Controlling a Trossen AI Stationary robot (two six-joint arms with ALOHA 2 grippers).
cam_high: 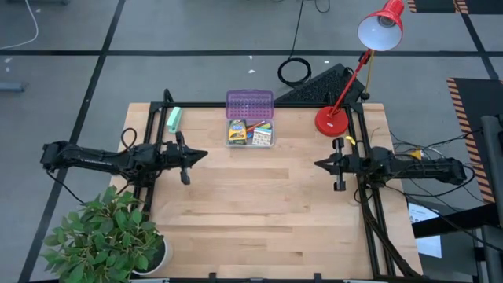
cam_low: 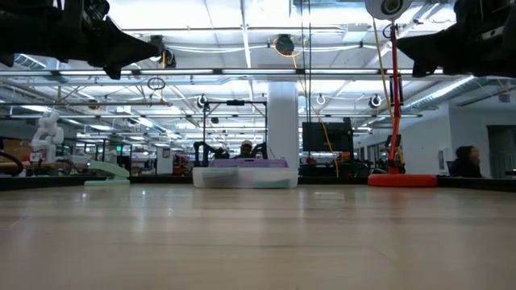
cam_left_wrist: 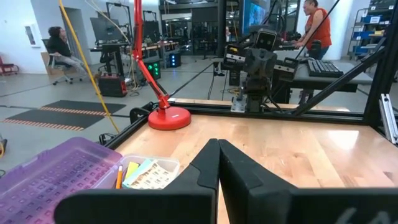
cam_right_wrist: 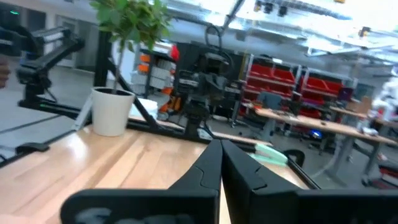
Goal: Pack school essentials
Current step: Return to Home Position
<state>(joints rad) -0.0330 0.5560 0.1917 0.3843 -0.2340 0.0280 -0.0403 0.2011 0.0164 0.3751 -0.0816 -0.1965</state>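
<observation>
High view: colourful school essentials (cam_high: 251, 132) lie inside the clear box (cam_high: 251, 142).

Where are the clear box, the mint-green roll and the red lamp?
clear box (cam_high: 251, 132): high view, on its open tray of supplies.
mint-green roll (cam_high: 174, 118): high view, mid-length.
red lamp (cam_high: 332, 120): high view, on its round base.

Both arms stretched in low from the desk's sides, facing each other, well apart. Left hand (cam_high: 196, 156) over the left part of the desk, fingers pressed together, holding nothing. Right hand (cam_high: 321, 163) over the right part, fingers likewise closed and empty. Both raised off the surface.
</observation>
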